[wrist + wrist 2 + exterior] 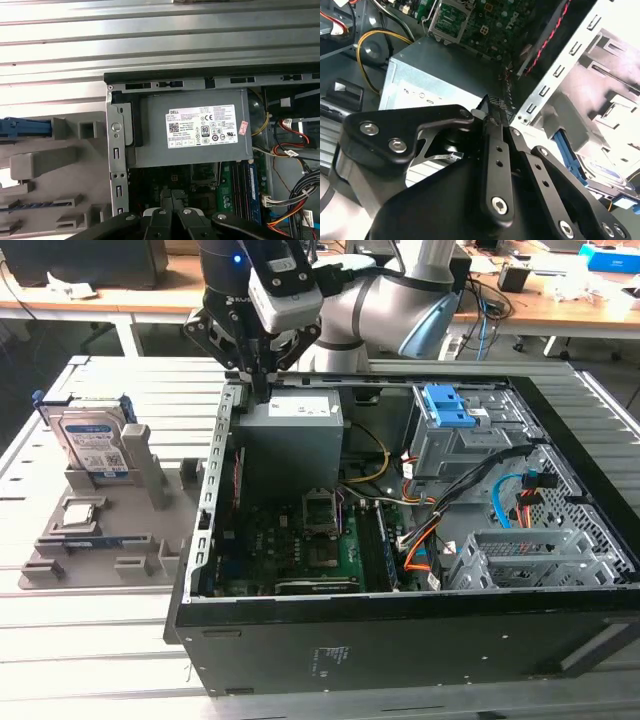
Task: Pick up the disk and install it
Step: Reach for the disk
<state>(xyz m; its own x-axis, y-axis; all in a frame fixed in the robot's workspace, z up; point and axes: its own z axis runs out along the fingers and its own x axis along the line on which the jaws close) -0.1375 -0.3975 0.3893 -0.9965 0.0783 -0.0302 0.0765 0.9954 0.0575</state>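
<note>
The disk (95, 438) stands on edge in the grey fixture (150, 478) on the table, well apart at between eight and nine o'clock in the exterior view from the gripper (259, 385), whose fingers are pressed together, empty, over the power-supply box (290, 445) inside the open case.

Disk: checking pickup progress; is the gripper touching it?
Apart. The exterior view shows the gripper above the computer case edge, the disk standing well off in its grey holder.
</note>
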